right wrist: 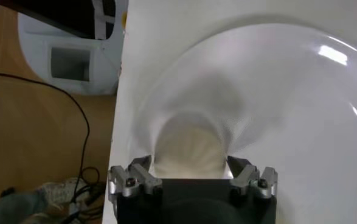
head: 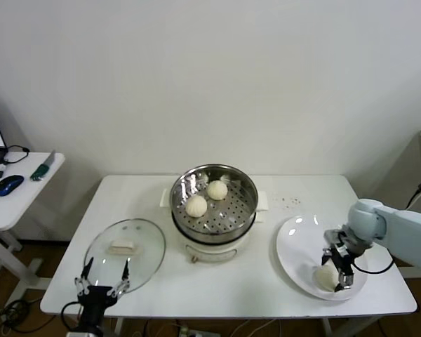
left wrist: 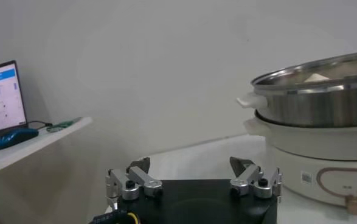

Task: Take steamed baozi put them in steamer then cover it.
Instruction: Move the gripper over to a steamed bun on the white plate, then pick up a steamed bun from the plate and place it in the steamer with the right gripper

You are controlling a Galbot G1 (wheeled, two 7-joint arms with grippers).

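Observation:
Two steamed baozi [head: 196,206] [head: 217,189] lie on the perforated floor of the steel steamer [head: 247,184], which stands on its white pot base [left wrist: 324,164] at the table's middle. Another baozi [head: 327,277] [right wrist: 189,146] rests on the near side of the white plate [head: 295,246]. My right gripper [head: 339,270] [right wrist: 189,160] is down over that bun, open, one finger on each side and close to it. The glass cover [head: 144,242] lies flat on the table left of the steamer. My left gripper [head: 107,270] [left wrist: 191,163] hovers open at the cover's near edge, holding nothing.
A side table [head: 28,196] on the left carries a laptop, a blue mouse [head: 9,184] and cables. The plate sits close to the table's front right edge [head: 379,309]. Past that edge, cables lie on the floor [right wrist: 56,122].

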